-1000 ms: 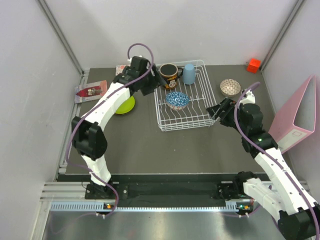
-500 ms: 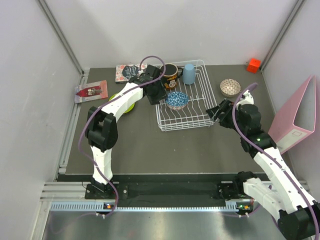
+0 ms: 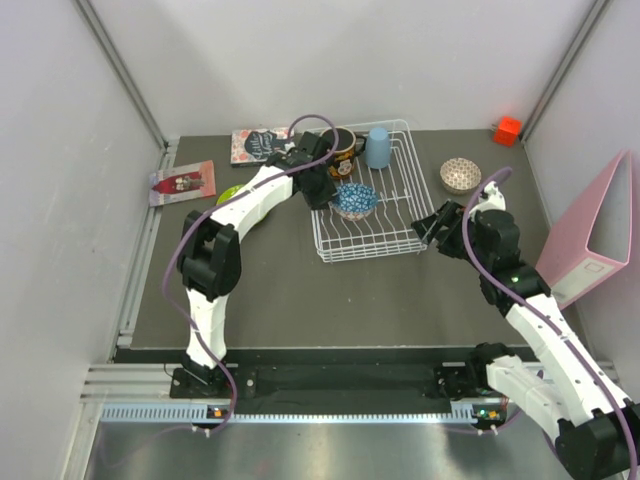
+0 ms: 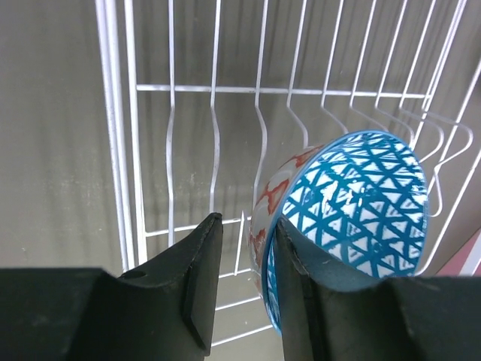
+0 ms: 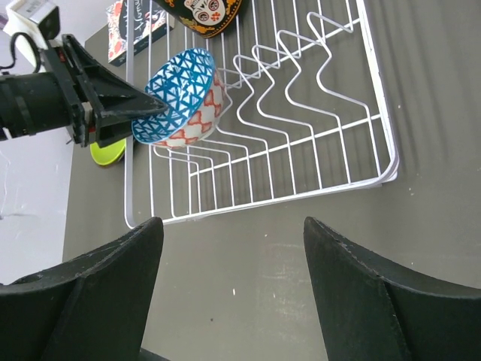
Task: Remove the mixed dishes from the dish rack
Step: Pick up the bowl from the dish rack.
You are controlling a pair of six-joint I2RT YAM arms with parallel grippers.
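You're on the blue bowl (image 4: 361,203), tilted in the rack (image 4: 214,89), left-centre. L gripper (image 4: 246,222) straddles its rim, jaws apart, gap at the outer wall. Next: pinch firm, lift straight out. R gripper (image 5: 231,222) gapes wide, empty, by the rack.

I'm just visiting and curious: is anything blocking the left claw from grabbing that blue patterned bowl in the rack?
Nothing visible does. The left gripper straddles the rim of the blue-dotted bowl, one finger inside and one outside, with only the dish rack wires beneath.
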